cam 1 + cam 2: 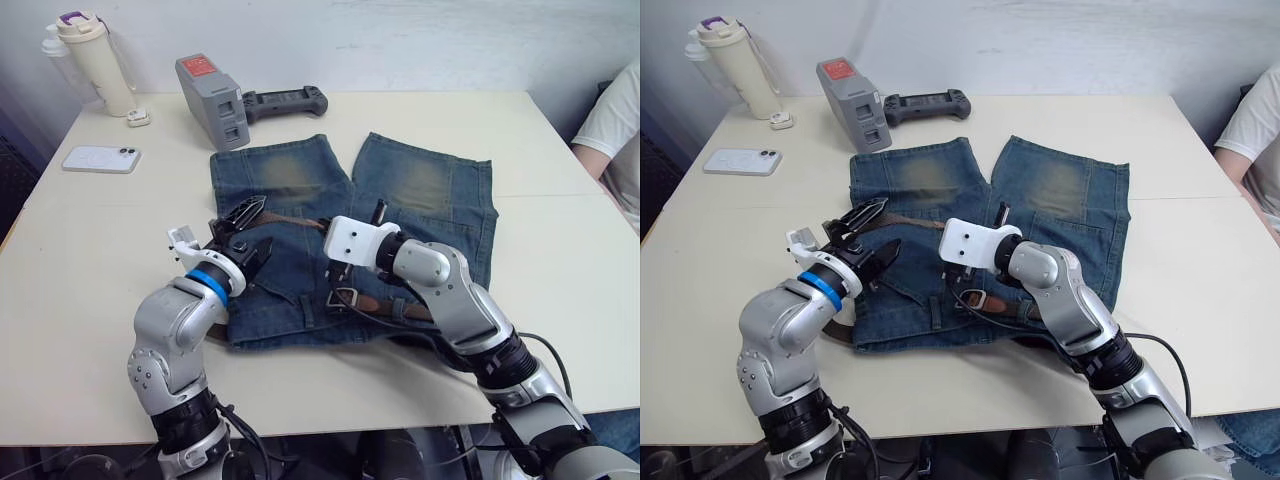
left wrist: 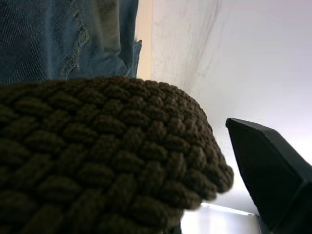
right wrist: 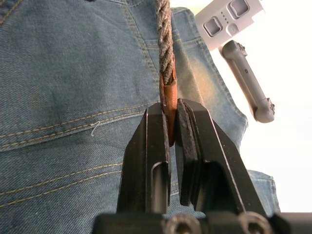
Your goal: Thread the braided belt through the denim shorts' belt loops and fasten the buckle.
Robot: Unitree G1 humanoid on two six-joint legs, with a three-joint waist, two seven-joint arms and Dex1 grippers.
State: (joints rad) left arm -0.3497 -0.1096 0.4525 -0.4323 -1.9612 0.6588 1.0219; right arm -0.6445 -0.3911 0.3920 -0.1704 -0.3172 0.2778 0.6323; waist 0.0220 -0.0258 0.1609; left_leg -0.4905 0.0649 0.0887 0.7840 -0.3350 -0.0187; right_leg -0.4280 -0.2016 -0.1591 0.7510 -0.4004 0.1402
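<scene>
A: Head view — any readable writing?
B: None; the grey box has a red label, too small to read. The denim shorts lie flat on the desk, buckle near the waistband.
A: Left wrist?
B: The braided belt lies across the left gripper, its 2 fingers spread.
A: Right wrist?
B: The right gripper pinches the belt's tan end — over the shorts.

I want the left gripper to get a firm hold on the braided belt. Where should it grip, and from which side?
Probably the braided run held up in the air between the two grippers, just behind the tan tip, coming from the left, nearly level, with one finger on each flat face. The right gripper already pinches the tan leather tip edge-on.
</scene>
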